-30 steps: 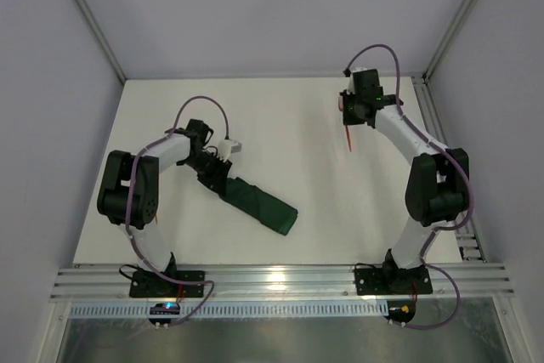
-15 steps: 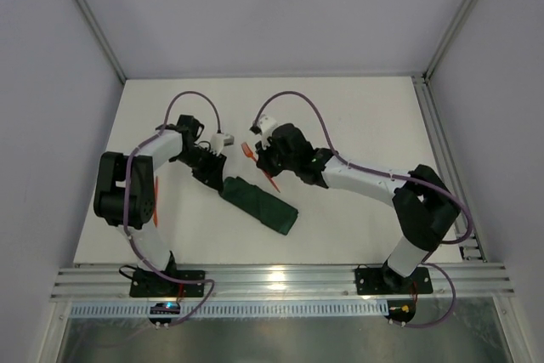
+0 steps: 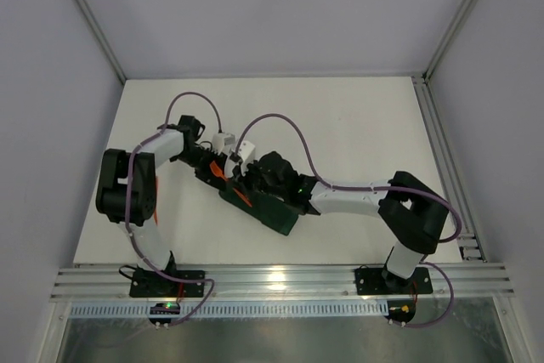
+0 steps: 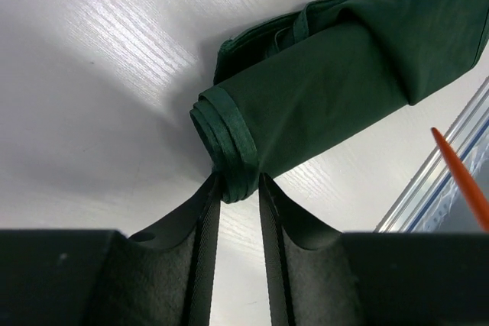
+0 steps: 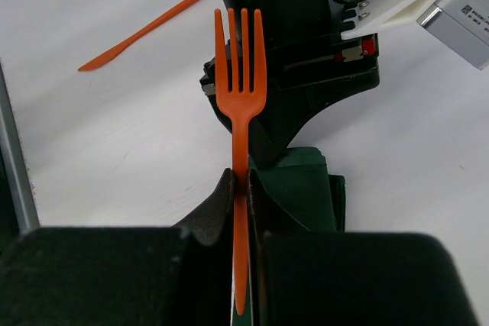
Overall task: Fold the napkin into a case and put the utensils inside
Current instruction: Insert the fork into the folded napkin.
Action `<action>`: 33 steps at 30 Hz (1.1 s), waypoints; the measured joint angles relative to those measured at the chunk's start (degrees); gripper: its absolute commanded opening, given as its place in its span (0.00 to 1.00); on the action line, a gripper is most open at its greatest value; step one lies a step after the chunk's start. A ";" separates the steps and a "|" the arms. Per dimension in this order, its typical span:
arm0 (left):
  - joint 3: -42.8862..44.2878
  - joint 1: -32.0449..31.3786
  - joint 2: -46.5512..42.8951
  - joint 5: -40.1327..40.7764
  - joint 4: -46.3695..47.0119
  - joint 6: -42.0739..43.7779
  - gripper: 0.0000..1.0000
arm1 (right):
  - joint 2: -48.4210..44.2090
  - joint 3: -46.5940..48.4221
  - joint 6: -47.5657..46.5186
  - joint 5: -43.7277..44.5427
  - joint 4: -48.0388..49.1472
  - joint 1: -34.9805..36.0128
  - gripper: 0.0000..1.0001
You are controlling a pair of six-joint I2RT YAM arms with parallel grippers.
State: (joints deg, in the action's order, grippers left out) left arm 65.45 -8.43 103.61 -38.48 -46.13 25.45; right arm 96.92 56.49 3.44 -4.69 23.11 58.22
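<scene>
Rolled green cloth case pinched by left hand, orange plastic fork pinched by right hand

A white wood-grain tabletop is enclosed by plain pale grey walls; a ribbed aluminium rail is fixed along its near edge.

Black-jointed white arms, seemingly purple cables

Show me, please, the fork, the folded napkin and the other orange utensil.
fork (image 5: pixel 238 101): right wrist view, base of its tines.
folded napkin (image 4: pixel 328 104): left wrist view, middle of the rolled cloth.
other orange utensil (image 5: pixel 145 29): right wrist view, midway along its length.
</scene>
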 measured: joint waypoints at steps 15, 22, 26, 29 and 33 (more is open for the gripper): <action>0.00 0.00 2.29 -1.20 -0.07 -0.15 0.09 | 8.44 -0.13 -2.93 2.45 1.16 0.66 0.04; 1.31 0.00 3.06 -1.20 -0.44 0.09 0.00 | 8.44 4.85 -7.63 4.76 -7.82 2.21 0.04; 1.81 0.00 3.41 -1.18 -0.68 0.33 0.00 | 8.44 7.96 -9.27 8.26 -13.94 3.37 0.04; 1.81 0.00 3.50 -1.18 -0.70 0.44 0.00 | 8.44 8.26 -9.38 9.77 -16.79 3.56 0.04; 1.84 0.00 3.50 -1.18 -0.70 0.44 0.00 | 8.44 8.26 -9.05 10.84 -21.33 3.56 0.04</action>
State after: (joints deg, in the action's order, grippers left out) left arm 67.29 -8.43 107.11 -39.66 -46.83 25.89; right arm 105.36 64.75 -5.61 6.15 1.78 61.78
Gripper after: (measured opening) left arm 0.020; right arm 0.066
